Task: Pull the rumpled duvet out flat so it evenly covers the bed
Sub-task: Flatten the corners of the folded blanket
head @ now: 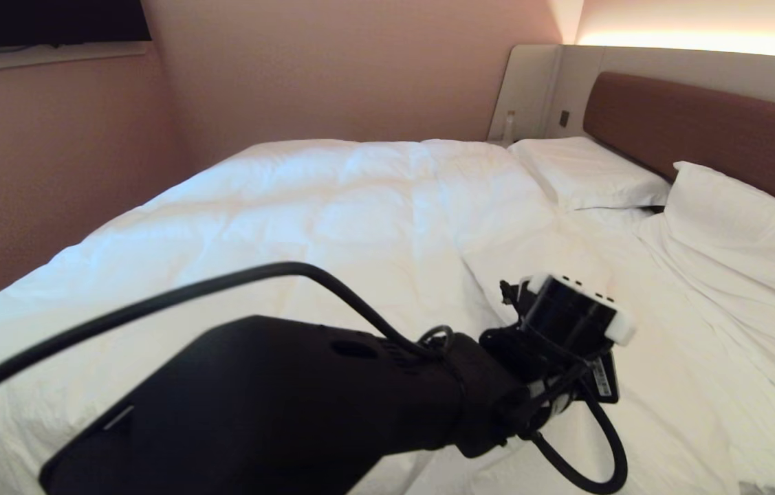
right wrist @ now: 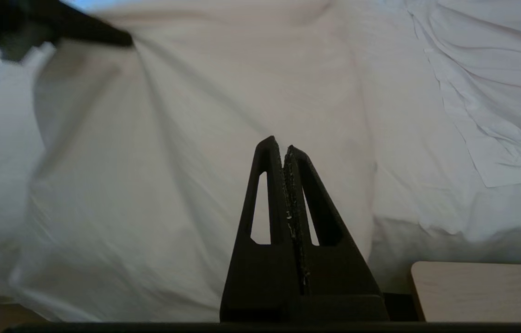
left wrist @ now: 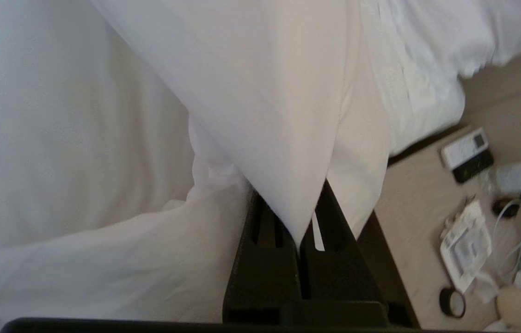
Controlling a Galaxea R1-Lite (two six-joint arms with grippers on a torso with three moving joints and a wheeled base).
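No writing, brand, number or sign can be made out anywhere. The small white sticker (head: pixel 605 379) on the underside of the black wrist unit of the left arm carries dark print, too fine to read. On the pale wooden bedside surface (left wrist: pixel 419 203), near its edge by the bed, the white-and-black handset (left wrist: pixel 467 155) and the white flat packet with a crumpled end (left wrist: pixel 466 244) show markings too blurred to read.
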